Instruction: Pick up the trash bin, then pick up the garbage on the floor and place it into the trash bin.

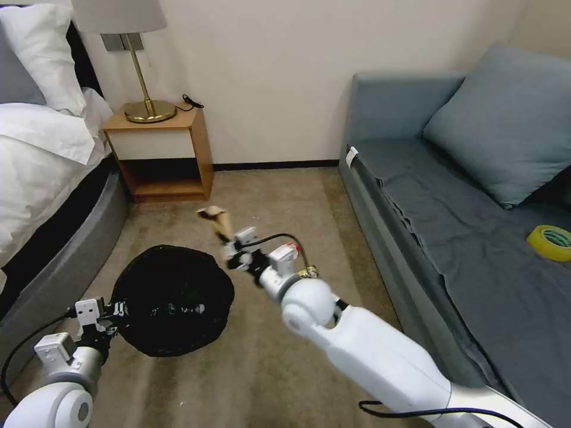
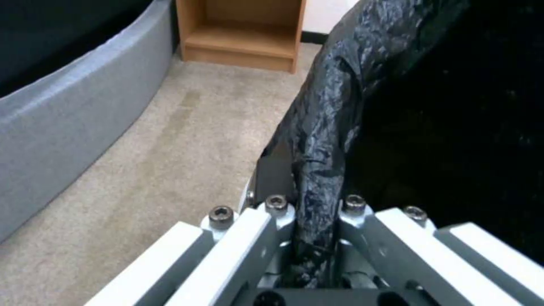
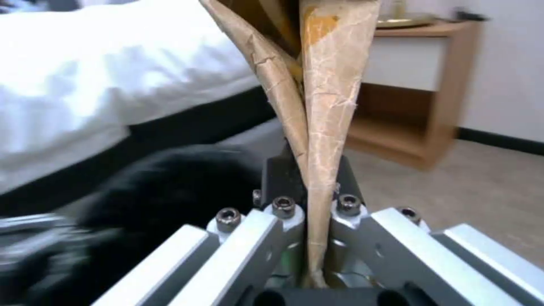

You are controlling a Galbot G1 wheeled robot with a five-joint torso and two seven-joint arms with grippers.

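Gripping the trash bin [image 1: 172, 306] by its left rim, the left gripper [image 1: 116, 310] sits low at the robot's left, its jaws pinched onto the black bag liner, as the left wrist view shows with the wrinkled plastic [image 2: 326, 140] squeezed between them. Just beyond and to the right, the right gripper [image 1: 229, 246] is clamped on the brown peel-like scrap [image 1: 216, 217], which stands up out of its jaws above the carpet [image 1: 267, 368] beside the bin's far right edge. The step in hand looks like the carry of this piece to the bin; the next move likely calls for bringing the scrap over the dark opening before the jaws part. Something small and gold [image 1: 308, 273] peeks out by the right wrist, too hidden to identify. The bin's black wall and whatever lies inside are lost in black. Farther off stand a nightstand [image 1: 163, 156] and sofa [image 1: 452, 196].
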